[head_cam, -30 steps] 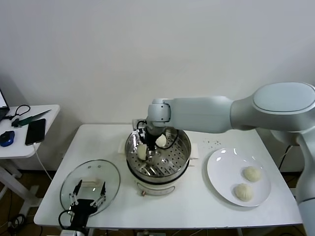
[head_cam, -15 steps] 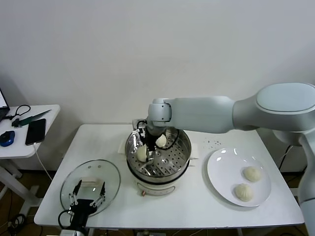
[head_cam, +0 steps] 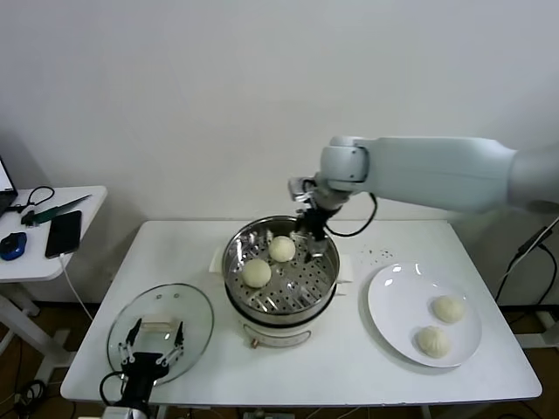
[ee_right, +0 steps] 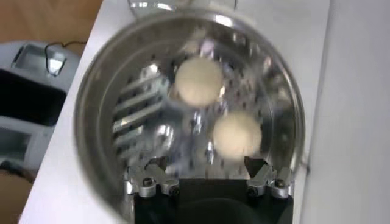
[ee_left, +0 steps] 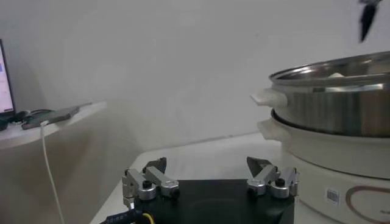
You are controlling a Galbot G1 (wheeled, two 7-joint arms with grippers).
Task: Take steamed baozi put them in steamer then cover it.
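Note:
The steamer (head_cam: 278, 330) stands mid-table, shiny with a perforated tray. Two baozi (head_cam: 256, 273) (head_cam: 281, 249) lie in it; two more (head_cam: 448, 308) (head_cam: 431, 341) rest on the white plate (head_cam: 384, 301) to the right. My right gripper (head_cam: 310, 229) hangs open and empty above the pot's back right rim. In its wrist view the right gripper (ee_right: 204, 163) looks down on both buns (ee_right: 198, 81) (ee_right: 237, 135), apart from them. The glass cover (head_cam: 190, 305) lies flat at the front left. My left gripper (head_cam: 156, 336) hovers open over the cover's white handle; in its wrist view the left gripper (ee_left: 207, 165) holds nothing.
The white table (head_cam: 349, 371) ends close in front of the cover and plate. A side table (head_cam: 52, 205) at far left carries a phone (head_cam: 63, 233), a mouse and cables. A wall stands right behind. The steamer's side (ee_left: 341, 115) fills the left wrist view's edge.
My right gripper opened and left a baozi in the steamer. It then rose out of the pot and moved toward the back right. The left arm barely moved.

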